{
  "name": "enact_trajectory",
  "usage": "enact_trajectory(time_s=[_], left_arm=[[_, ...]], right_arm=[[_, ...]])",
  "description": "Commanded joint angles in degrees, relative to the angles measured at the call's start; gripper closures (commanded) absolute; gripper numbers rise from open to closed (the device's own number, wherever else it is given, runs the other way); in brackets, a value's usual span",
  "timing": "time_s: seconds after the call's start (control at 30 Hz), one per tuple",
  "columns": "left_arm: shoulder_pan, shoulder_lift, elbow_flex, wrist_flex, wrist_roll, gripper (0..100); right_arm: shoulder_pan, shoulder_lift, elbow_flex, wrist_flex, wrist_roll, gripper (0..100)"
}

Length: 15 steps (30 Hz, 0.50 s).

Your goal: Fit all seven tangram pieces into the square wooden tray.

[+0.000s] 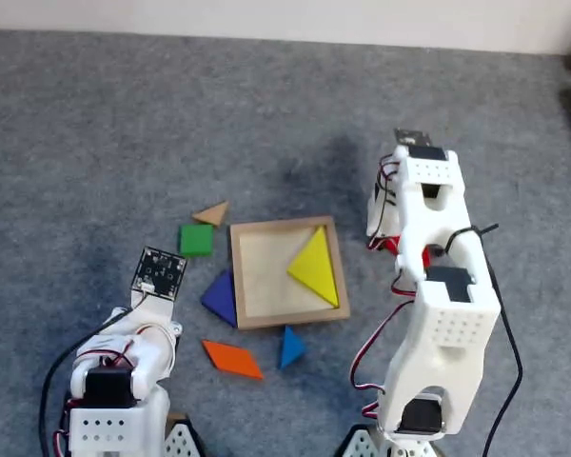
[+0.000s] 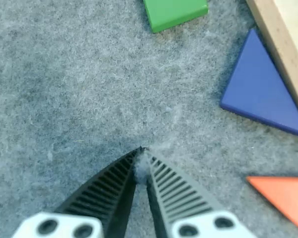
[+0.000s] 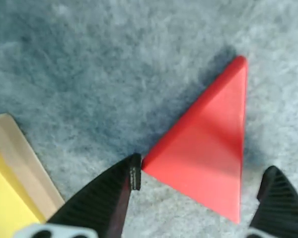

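The grey, fuzzy bench [image 1: 124, 114] is the biggest thing here, and everything sits on it. The square wooden tray [image 1: 281, 225] lies in the middle, between my two arms.

A big yellow triangle [image 1: 318, 268] lies flat inside the tray, against its right side. The other pieces are all outside the tray.

A big red triangle [image 3: 208, 158] lies flat on the bench, just to the right of the tray. My right gripper [image 3: 203, 173] is spread wide over it, with one finger on each side. One finger is just beside a corner of the red triangle. It is not holding it.

A dark blue triangle [image 1: 222, 296] touches the tray's left side. An orange piece [image 1: 233, 358] with slanted sides lies near the tray's front left corner. A green square [image 1: 196, 239] sits just left of the tray's far corner.

My left gripper [image 2: 141, 151] is closed tight with nothing in it. It is over bare bench, near the green square and the dark blue triangle.

A small blue triangle [image 1: 289, 347] lies just in front of the tray. A tan triangle [image 1: 212, 212] sits just past the green square.
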Motion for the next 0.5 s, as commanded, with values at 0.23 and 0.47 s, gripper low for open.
enact_trajectory(time_s=[0.23, 0.47], left_arm=[[-0.7, -0.7, 1.1, 0.2, 0.6, 100], [-0.7, -0.7, 1.1, 0.2, 0.6, 100]], right_arm=[[-0.7, -1.1, -3.2, 0.6, 0.2, 72.1], [-0.6, -1.3, -3.2, 0.7, 0.2, 77.1]])
